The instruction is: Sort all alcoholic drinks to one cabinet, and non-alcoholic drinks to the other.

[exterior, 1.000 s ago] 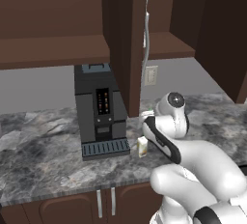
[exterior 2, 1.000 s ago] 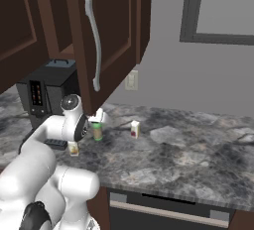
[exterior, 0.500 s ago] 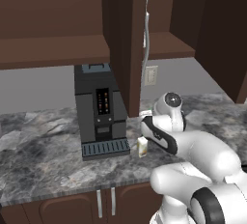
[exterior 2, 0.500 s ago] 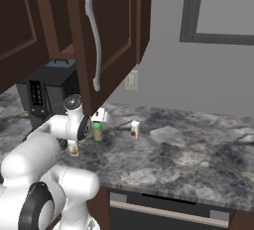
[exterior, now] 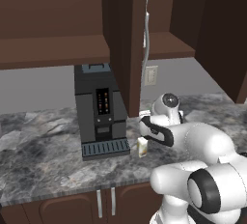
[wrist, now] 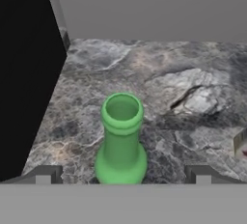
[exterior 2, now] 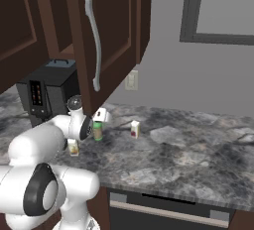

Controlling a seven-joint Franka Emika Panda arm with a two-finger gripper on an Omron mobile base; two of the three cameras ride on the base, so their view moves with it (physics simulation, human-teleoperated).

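A slim green glass bottle [wrist: 121, 143] stands upright on the marble counter, seen from above in the hand view. My gripper [wrist: 123, 175] is open just above it, one fingertip [wrist: 46, 175] on each side of the neck and clear of it. From the right base view the gripper [exterior 2: 101, 117] hovers over the bottle [exterior 2: 97, 132]. A white carton with a red mark [exterior 2: 134, 129] stands to the bottle's right. A cream carton [exterior: 143, 147] stands near the coffee machine. The narrower cabinet's door [exterior 2: 106, 30] hangs open, and the wide cabinet [exterior: 48, 25] is on the left.
A black coffee machine [exterior: 99, 112] stands on the counter [exterior 2: 188, 149] left of the bottle. The open door's silver handle [exterior 2: 93, 50] hangs above the hand. A wall outlet [exterior: 151, 75] sits behind. Free counter stretches to the right under the window [exterior 2: 223, 6].
The arm's elbow has swung round and the hand has shifted slightly over the bottle. The jaws stay open and the bottle and cartons have not moved.
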